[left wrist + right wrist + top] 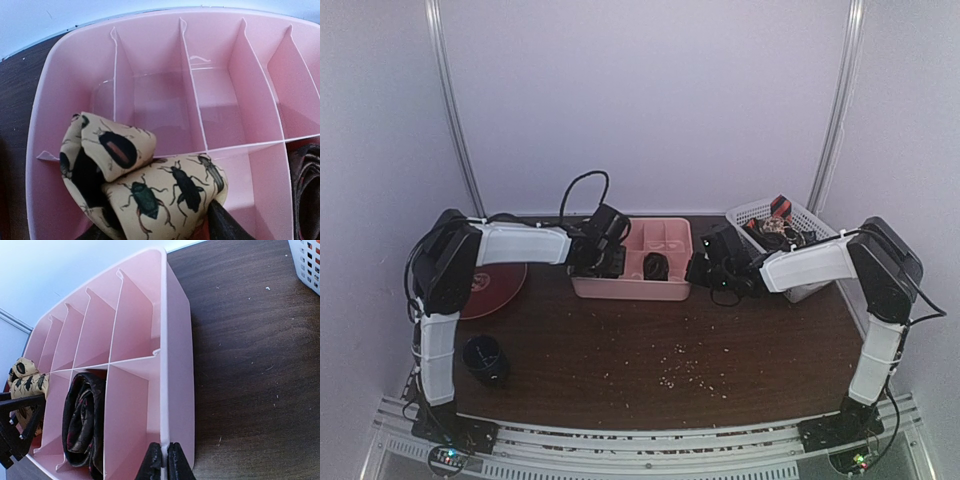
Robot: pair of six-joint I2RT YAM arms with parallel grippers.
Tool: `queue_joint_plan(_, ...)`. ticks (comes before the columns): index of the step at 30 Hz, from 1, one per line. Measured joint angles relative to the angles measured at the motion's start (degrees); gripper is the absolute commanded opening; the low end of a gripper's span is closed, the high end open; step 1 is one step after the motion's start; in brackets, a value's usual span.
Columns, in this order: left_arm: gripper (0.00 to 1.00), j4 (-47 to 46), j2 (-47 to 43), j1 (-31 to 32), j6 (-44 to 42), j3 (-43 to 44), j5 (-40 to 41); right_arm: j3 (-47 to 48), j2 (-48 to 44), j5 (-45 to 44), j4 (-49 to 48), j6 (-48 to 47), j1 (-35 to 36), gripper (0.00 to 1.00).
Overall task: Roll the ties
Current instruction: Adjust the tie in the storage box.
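A rolled tan tie printed with dark beetles [150,187] is held in my left gripper [160,222], which is shut on it over the near-left compartment of the pink divided box [150,45]. One black finger [225,225] shows beside the roll. In the top view the left gripper [603,257] is at the box's left end [582,287]. A dark red-and-black rolled tie [82,420] sits in a near middle compartment. My right gripper [161,460] is shut on the box's right wall [177,365]. The tan tie [27,380] also shows there at far left.
A white mesh basket [748,212] with more ties [778,222] stands at the back right, close behind the right arm. A red disc [498,285] and a dark cup [485,358] are at the left. Crumbs [690,365] dot the brown table.
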State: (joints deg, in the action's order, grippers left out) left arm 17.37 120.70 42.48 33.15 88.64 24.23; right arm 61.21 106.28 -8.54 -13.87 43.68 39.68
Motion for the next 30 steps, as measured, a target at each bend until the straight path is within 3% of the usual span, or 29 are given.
queue_joint_plan(22, 0.64, -1.22, 0.22, -0.92, -3.26, 0.85, 0.35, 0.00, -0.02, -0.02, -0.02, -0.39, 0.00, 0.00)
queue_joint_plan(30, 0.38, -0.13, 2.03, -1.09, -1.99, 3.34, 0.52, 0.00, -0.02, -0.04, 0.00, -0.37, 0.00, 0.00)
